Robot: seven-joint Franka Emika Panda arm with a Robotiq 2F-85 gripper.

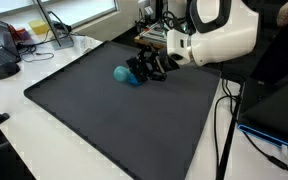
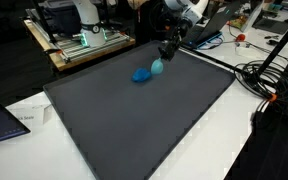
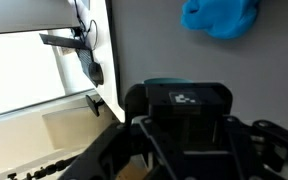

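A crumpled blue object lies on the dark grey mat near its far edge. In the wrist view the blue object sits at the top, apart from the gripper. My gripper hovers well above the mat, right beside it. The jaws are shut on a small teal object. A black block with a white marker hides most of that teal object and the fingertips in the wrist view.
The mat covers a white table. A laptop and clutter stand at one end, and cables hang off another side. A cart with equipment stands behind. A dark cable lies off the mat.
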